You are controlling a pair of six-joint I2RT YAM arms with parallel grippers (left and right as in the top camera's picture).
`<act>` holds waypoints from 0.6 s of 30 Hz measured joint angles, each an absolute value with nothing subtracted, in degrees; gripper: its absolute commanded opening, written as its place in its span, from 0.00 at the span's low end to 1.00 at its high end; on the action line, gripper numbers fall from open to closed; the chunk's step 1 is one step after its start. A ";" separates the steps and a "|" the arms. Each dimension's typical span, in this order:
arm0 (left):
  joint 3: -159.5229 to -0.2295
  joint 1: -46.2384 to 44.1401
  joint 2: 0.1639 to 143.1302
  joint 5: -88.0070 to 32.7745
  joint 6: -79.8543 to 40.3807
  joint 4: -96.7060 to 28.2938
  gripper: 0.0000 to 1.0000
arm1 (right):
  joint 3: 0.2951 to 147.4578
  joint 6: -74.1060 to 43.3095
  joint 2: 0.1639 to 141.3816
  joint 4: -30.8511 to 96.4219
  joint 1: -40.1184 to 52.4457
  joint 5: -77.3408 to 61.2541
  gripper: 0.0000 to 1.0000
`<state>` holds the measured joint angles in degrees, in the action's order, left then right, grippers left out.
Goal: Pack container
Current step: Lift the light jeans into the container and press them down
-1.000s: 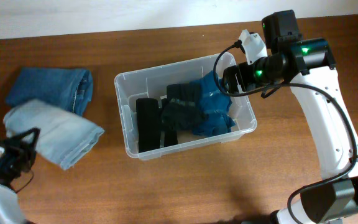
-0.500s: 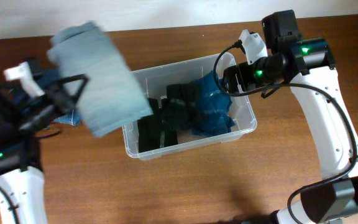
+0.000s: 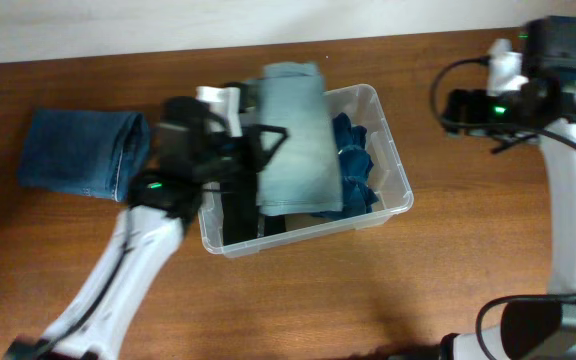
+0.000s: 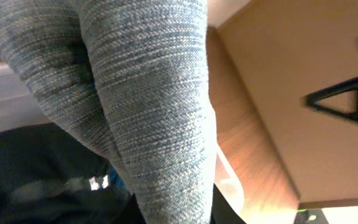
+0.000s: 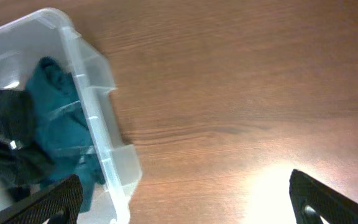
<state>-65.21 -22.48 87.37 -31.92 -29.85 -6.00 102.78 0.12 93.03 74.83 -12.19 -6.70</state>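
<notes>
The clear plastic container (image 3: 393, 205) stands mid-table and holds black clothes and a teal garment (image 3: 356, 175). My left gripper (image 3: 253, 150) is shut on a folded light blue jeans piece (image 3: 296, 135) and holds it over the container's middle. In the left wrist view the light denim (image 4: 148, 112) hangs down the middle and left of the frame, with black cloth (image 4: 42, 180) below. My right gripper (image 3: 463, 108) is open and empty, to the right of the container. The right wrist view shows the container's corner (image 5: 104, 149) with the teal garment (image 5: 58, 124) inside, and my open right gripper (image 5: 185, 199) over the bare table.
A folded dark blue jeans piece (image 3: 78, 150) lies on the table to the left of the container. The table's far edge meets a white wall at the top.
My left arm swung right, carrying the light blue jeans from the table's left to over the container. My right gripper pulled back to the right, away from the container.
</notes>
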 measured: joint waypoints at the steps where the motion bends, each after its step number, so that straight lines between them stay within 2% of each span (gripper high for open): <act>1: -65.21 -24.18 89.08 -30.52 -30.04 -4.54 0.01 | 102.78 0.01 92.77 75.11 -13.04 -6.70 0.99; 7: -65.21 -31.73 96.07 -21.61 -33.28 -0.12 0.01 | 102.78 -0.03 92.62 75.26 -14.06 -6.94 0.98; 18: -65.36 -38.44 98.91 -6.81 -43.44 0.75 0.01 | 102.78 -0.03 92.62 75.24 -14.06 -7.62 0.99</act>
<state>-65.36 -38.44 98.91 -6.81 -43.44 0.75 102.78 -0.03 92.62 75.24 -14.06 -7.62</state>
